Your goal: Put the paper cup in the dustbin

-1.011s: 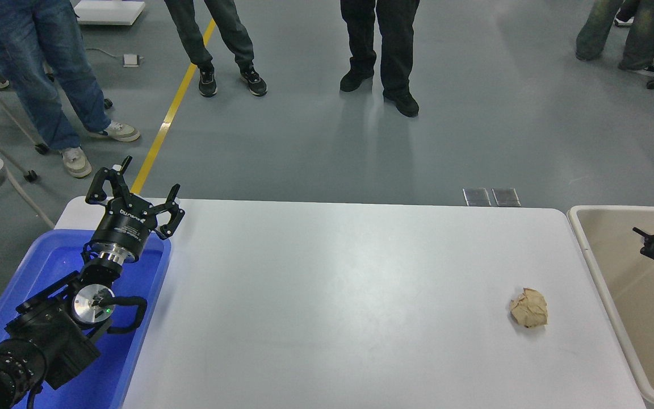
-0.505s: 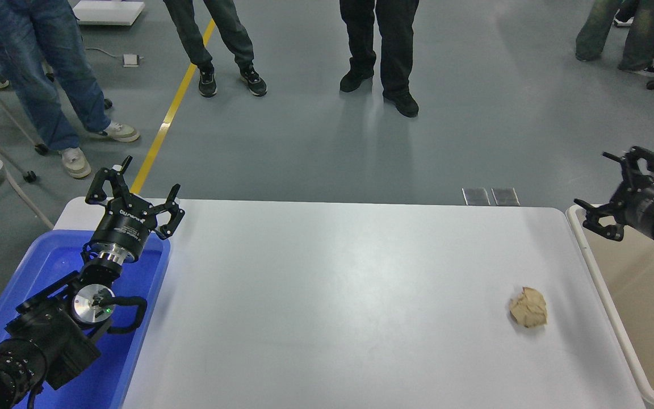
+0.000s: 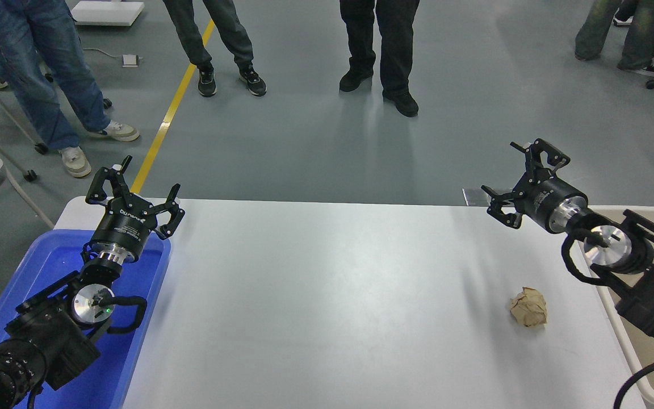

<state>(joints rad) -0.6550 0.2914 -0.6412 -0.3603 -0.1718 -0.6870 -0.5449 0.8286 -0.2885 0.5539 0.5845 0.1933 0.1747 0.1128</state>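
My right gripper [image 3: 517, 184] hangs empty, fingers spread, above the table's [image 3: 327, 295] far right corner, just left of the dustbin [image 3: 616, 318]. Left gripper [image 3: 134, 193] parked splayed over the blue tray [image 3: 134, 341]. No paper cup visible anywhere; possibly inside the bin, can't tell. Risk: I grab the brown paper ball [image 3: 528, 307] by mistake.

Bright, even overhead light fills the scene. The white table [image 3: 327, 295] carries a broad, soft sheen across its middle but no harsh glare. Shadows are faint: a pale smear lies on the table just left of the paper ball [image 3: 528, 307], and a soft one beside the tray [image 3: 49, 267]. The grey floor beyond the table mirrors people's legs dimly. Focus looks sharp throughout; edge distortion seems slight.
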